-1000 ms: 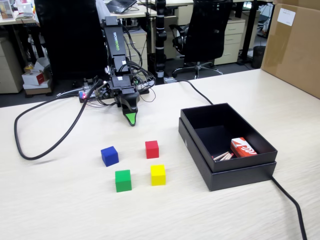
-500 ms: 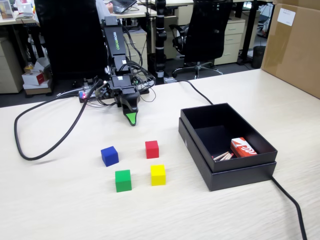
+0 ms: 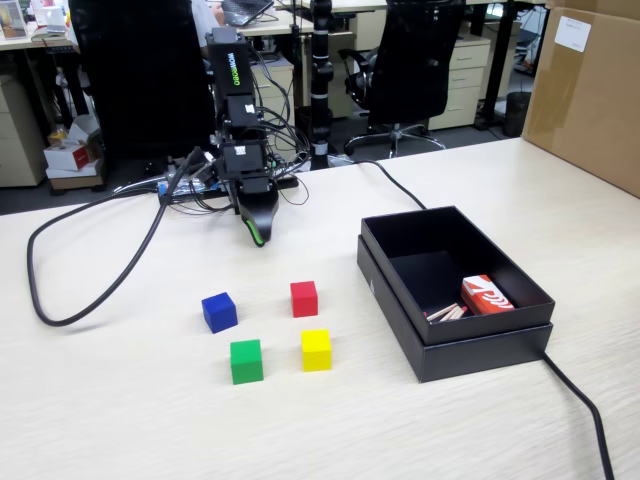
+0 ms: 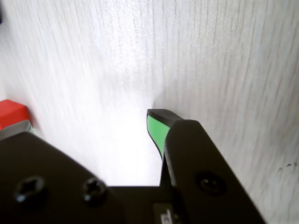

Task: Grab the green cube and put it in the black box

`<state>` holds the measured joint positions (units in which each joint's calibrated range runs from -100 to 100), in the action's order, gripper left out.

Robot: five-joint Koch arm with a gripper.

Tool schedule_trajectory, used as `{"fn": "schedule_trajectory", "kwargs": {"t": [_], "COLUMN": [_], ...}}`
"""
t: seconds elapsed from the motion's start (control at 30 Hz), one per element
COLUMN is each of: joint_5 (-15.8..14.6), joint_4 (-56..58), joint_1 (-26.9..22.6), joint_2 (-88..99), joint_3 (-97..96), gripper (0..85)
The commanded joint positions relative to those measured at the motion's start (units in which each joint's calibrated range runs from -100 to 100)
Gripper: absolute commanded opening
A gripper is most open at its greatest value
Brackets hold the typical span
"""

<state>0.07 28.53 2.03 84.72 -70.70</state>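
Note:
The green cube [image 3: 246, 361] sits on the pale table near the front, in a square of cubes. The black box [image 3: 455, 345] stands to its right, apart from the cubes. My gripper [image 3: 258, 235] hangs near the table at the back, well behind the cubes, with its tip pointing down. In the wrist view the gripper [image 4: 88, 125] is open, bare table showing between a green-faced finger [image 4: 156, 128] and the other finger's tip at the left edge. Nothing is held. The green cube does not show in the wrist view.
Blue cube [image 3: 219, 312], red cube [image 3: 304, 298] [image 4: 11, 112] and yellow cube [image 3: 316, 349] surround the green one. A red-white packet [image 3: 487, 296] lies inside the box. A brown carton [image 3: 590, 90] stands at back right. Black cables [image 3: 100, 290] [image 3: 580, 400] cross the table.
The arm has risen slightly and the gripper has turned, so less of its green finger face shows in the fixed view. The cubes and box have not moved.

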Motion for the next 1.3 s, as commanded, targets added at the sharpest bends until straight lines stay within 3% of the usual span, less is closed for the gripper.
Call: {"fn": "schedule_trajectory", "kwargs": {"t": [0.0, 0.7, 1.27], "joint_5": [-0.9, -0.9, -0.8], "joint_4": [1.7, 36.7, 35.3], "joint_1": [0.6, 2.3, 4.5], "joint_2": [-5.4, -52.4, -95.7], "joint_3": [7.7, 76.6, 113.9], "gripper": [48.8, 47.1, 47.2]}}
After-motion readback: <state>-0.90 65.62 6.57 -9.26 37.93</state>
